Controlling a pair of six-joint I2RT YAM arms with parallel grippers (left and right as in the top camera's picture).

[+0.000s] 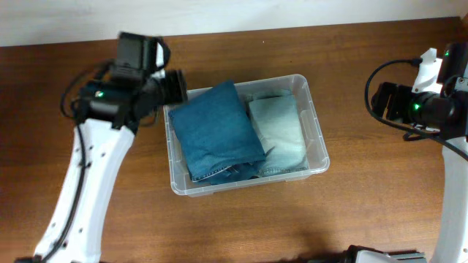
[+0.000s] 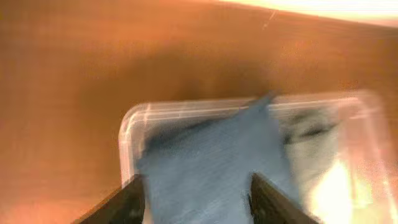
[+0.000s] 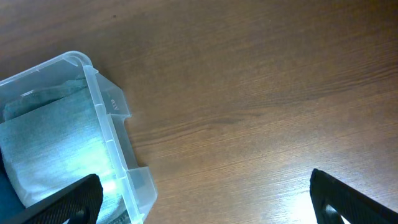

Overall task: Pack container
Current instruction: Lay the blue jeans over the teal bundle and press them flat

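Left fingers (image 2: 127, 202) hang spread above one end of the container (image 2: 186, 109).

The left end effector (image 2: 196, 200) hangs with its fingers moderately parted, while the right end effector (image 3: 205, 202) has its fingers spread wide apart.

No legible text, label or number anywhere.

Robot workstation, wooden table (image 1: 241, 226), plain white wall (image 1: 219, 14) behind
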